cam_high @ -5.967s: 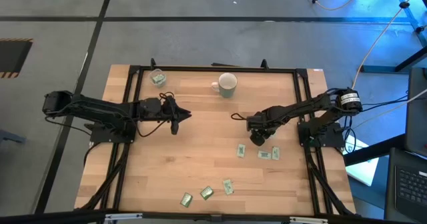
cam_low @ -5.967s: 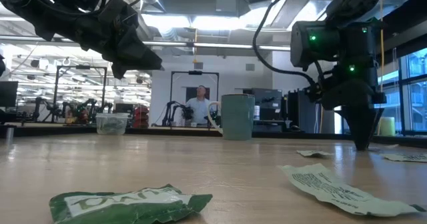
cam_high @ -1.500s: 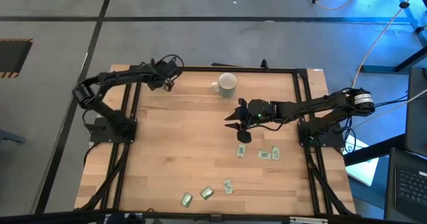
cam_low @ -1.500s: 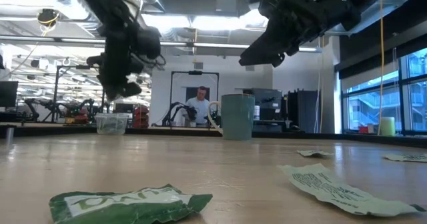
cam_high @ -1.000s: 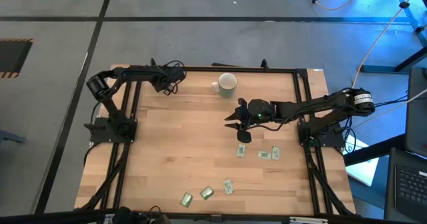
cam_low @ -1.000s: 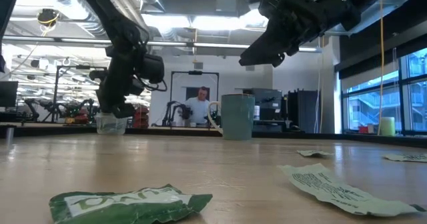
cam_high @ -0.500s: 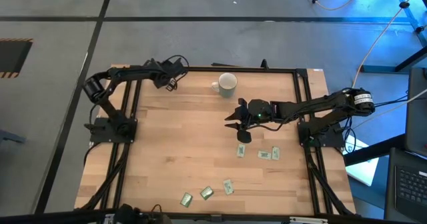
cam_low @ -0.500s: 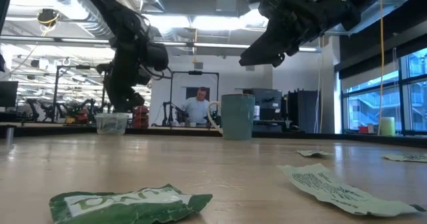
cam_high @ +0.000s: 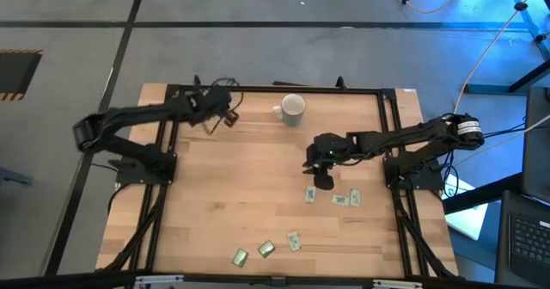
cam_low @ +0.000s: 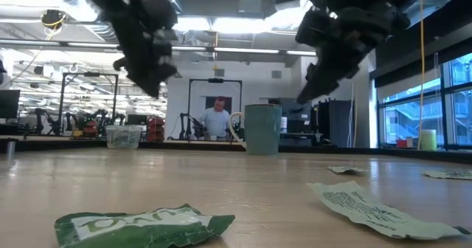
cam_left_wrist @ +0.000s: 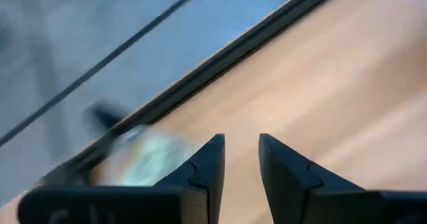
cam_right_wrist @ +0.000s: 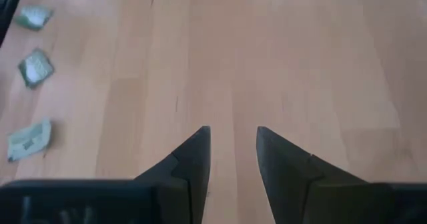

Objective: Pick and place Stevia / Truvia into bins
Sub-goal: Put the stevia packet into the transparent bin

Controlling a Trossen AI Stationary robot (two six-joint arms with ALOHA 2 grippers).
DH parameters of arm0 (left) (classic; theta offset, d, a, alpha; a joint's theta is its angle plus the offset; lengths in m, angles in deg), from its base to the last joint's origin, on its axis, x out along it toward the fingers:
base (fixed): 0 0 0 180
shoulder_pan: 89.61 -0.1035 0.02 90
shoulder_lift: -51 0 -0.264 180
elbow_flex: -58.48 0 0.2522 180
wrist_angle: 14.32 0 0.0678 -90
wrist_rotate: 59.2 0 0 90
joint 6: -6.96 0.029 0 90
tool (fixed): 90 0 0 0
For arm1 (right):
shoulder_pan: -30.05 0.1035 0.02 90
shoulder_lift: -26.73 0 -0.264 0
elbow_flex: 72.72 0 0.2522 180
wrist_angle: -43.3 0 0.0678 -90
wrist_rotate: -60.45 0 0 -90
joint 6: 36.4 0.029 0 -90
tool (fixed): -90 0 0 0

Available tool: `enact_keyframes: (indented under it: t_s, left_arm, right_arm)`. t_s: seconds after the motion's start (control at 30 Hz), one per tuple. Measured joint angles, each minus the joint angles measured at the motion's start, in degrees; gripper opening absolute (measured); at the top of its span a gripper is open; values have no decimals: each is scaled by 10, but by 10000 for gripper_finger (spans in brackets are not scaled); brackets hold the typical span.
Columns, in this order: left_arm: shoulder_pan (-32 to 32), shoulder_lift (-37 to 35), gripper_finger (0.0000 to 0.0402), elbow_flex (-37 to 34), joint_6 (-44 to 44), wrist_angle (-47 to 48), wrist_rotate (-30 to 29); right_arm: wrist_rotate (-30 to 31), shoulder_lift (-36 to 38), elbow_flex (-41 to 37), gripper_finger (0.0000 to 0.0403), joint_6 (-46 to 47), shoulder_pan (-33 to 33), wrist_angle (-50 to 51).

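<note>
Several green-and-white Stevia sachets lie flat on the wooden table: three near my right gripper and three by the near edge. The pale mug stands at the far middle. The clear cup stands at the far left with greenish sachets inside, a blur in the left wrist view. My left gripper hangs open above the table, just right of the cup, slanting down. My right gripper is open, slanting down over bare wood above the nearest sachet. Neither has anything between its fingers.
A black frame runs along the table's far edge and down both sides. Bare wood stretches across the table's middle and left. In the low view a crumpled green sachet and a flat one lie close to the camera.
My left gripper has swung toward the table's far side, to just beside the clear cup, and turned. My right gripper has risen from close to the table and tipped from pointing down to a slant.
</note>
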Motion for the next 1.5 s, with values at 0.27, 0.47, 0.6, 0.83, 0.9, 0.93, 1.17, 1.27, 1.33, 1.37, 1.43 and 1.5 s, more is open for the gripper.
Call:
enact_keyframes:
  t_s: [0.27, 0.47, 0.6, 0.83, 0.9, 0.93, 1.17, 1.27, 1.33, 1.37, 1.43, 1.5]
  left_arm:
    - [137, -144, 86, -181, -8, -315, 193]
    - [220, -176, 86, -292, -16, -559, 269]
    - [257, -174, 86, -325, -16, -644, 271]
    - [295, -173, 86, -332, -16, -656, 268]
    - [300, -173, 86, -332, -15, -656, 263]
    - [302, -173, 86, -332, -15, -656, 260]
    - [306, -173, 86, -332, -15, -654, 256]
    - [306, -173, 86, -332, -15, -652, 256]
    - [306, -173, 86, -332, -15, -652, 256]
    - [306, -173, 86, -332, -15, -652, 256]
    - [306, -173, 86, -332, -15, -652, 256]
    - [306, -173, 86, -332, -15, -652, 256]
  right_arm:
    - [10, 0, 1, 125, 15, 33, 44]
    - [91, -8, 23, 118, 17, 99, 94]
    - [103, -23, 38, 100, 61, 125, 129]
    - [104, -83, 40, 74, 89, 142, 142]
    - [104, -98, 40, 71, 92, 142, 142]
    - [104, -104, 40, 70, 92, 141, 138]
    - [104, -144, 40, 70, 91, 141, 124]
    - [105, -162, 43, 70, 92, 141, 117]
    - [106, -174, 44, 70, 91, 141, 115]
    - [107, -179, 44, 70, 91, 141, 115]
    - [107, -186, 45, 69, 92, 141, 112]
    - [108, -187, 45, 64, 91, 141, 113]
